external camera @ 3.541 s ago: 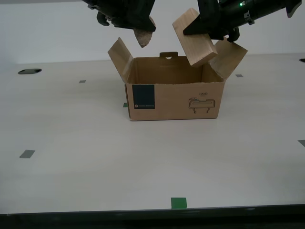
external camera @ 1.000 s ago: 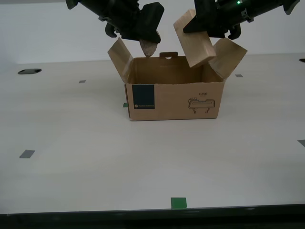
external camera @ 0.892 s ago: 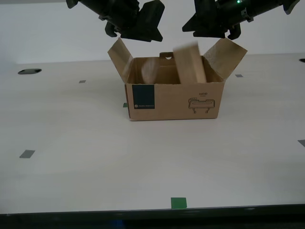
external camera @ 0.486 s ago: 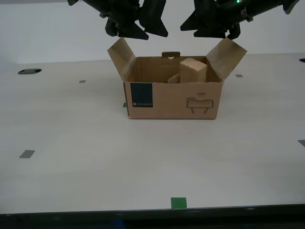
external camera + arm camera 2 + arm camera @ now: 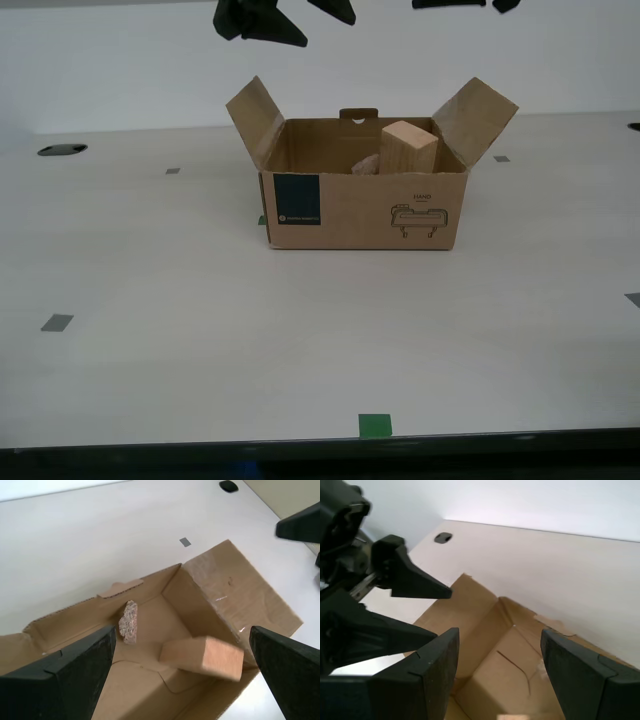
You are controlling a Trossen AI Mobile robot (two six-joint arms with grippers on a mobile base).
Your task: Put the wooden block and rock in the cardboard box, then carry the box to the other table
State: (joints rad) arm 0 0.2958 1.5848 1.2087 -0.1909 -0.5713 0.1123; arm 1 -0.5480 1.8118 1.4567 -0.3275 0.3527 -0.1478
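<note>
The cardboard box (image 5: 360,210) stands open on the beige tabletop, side flaps spread. Inside it the wooden block (image 5: 408,147) leans with one end sticking above the rim, near the flap on the exterior view's right. The rock (image 5: 368,165) lies beside it, close to the far wall's tab. In the second wrist view the rock (image 5: 129,621) and the block (image 5: 205,656) rest on the box floor (image 5: 150,680). My second gripper (image 5: 182,630) hangs open high above the box (image 5: 325,30). My first gripper (image 5: 500,635) is open above the box (image 5: 480,625), only its tips (image 5: 470,4) showing. The other table is out of view.
Small grey tape squares (image 5: 57,322) and a green one (image 5: 375,425) mark the tabletop (image 5: 150,270). A dark oval hole (image 5: 62,150) sits at the exterior view's far left. The table's front edge runs along the exterior view's bottom.
Both grippers opened and dropped the rock and the wooden block into the box. The box shifted slightly. Both arms then rose toward the exterior view's top edge.
</note>
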